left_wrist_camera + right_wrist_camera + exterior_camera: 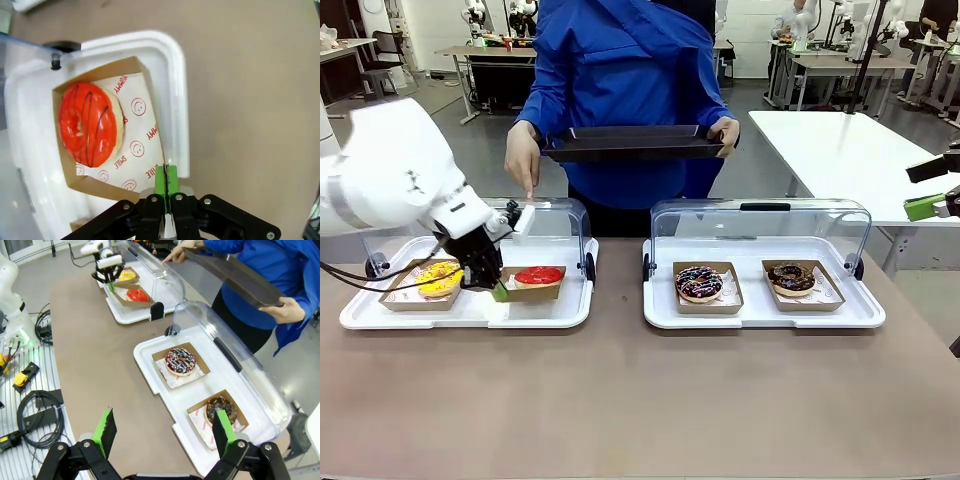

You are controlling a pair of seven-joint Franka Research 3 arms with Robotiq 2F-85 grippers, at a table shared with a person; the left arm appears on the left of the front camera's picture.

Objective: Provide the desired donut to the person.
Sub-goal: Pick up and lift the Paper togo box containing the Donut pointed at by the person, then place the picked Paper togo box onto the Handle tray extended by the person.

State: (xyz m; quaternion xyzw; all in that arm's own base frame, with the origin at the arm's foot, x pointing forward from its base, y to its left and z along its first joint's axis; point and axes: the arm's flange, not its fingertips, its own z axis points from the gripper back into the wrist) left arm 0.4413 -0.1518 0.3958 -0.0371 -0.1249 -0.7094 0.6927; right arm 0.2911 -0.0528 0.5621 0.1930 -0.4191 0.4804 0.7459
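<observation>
Left gripper point(165, 182) clamps the rim of a cardboard tray point(107, 69); its red-glazed donut point(89, 125), striped with dark lines, lies just beyond. Right gripper point(164, 415) hangs open.

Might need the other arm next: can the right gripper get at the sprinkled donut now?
Probably yes. The clear lid is rolled back, the sprinkled donut lies uncovered, and the open right gripper has nothing between it and the donut.

Coiled black cables point(35, 396), white side table point(840, 150)
</observation>
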